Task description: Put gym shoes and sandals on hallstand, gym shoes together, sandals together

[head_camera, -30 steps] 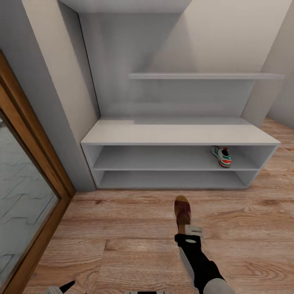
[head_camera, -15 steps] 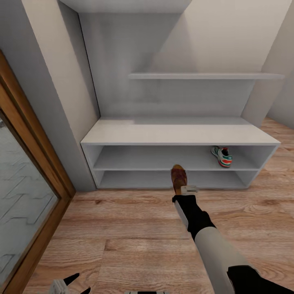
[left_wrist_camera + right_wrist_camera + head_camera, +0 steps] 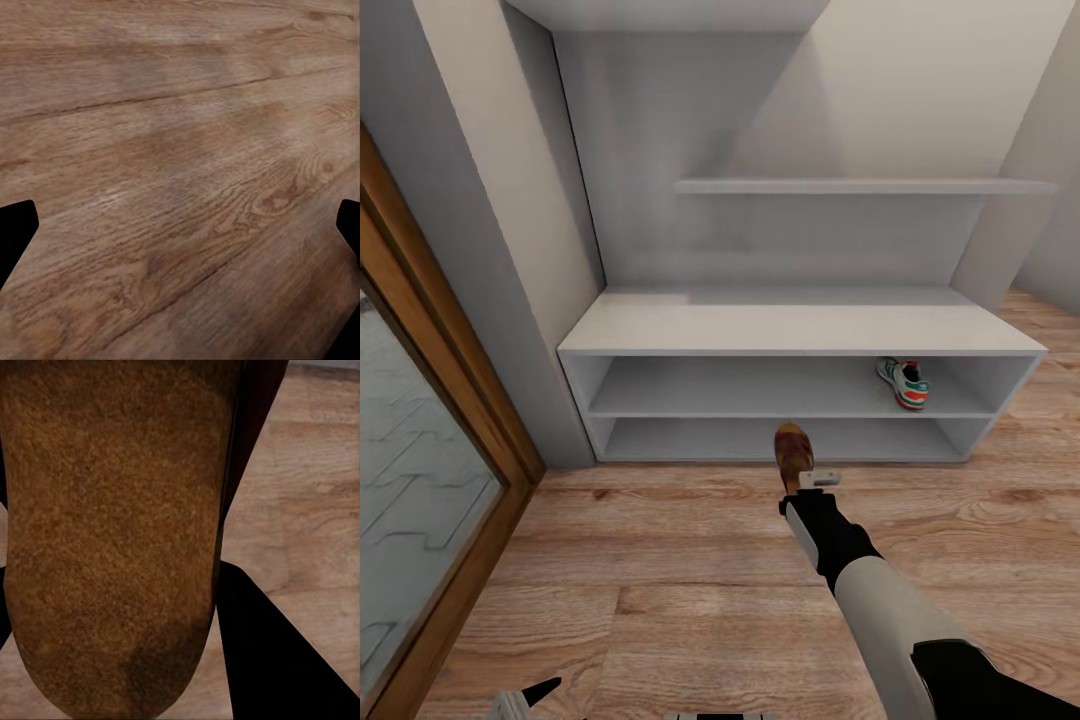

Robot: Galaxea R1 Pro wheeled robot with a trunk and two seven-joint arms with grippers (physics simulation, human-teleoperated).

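Observation:
A brown sandal [image 3: 792, 450] hangs just in front of the hallstand's [image 3: 790, 325] lower shelf tier, above the corridor floor [image 3: 660, 560]. My right gripper [image 3: 801, 479] is shut on its heel end. The right wrist view is filled by the sandal's brown underside [image 3: 112, 532], with a dark finger [image 3: 277, 660] beside it. One gym shoe [image 3: 903, 383] lies at the right end of the upper shelf tier. My left gripper [image 3: 525, 698] stays low near my body and stands open over bare planks [image 3: 180, 150]. The other gym shoe and the other sandal are out of view.
A wood-framed glass door [image 3: 420, 480] runs along the left side. A grey wall pillar [image 3: 510, 280] stands next to the hallstand's left end. Two stepped wall shelves [image 3: 860, 186] hang above the bench top.
My right arm has reached forward, carrying the sandal from mid-floor up to the front of the lower shelf, and the sandal has turned more onto its edge. The gym shoe has not moved.

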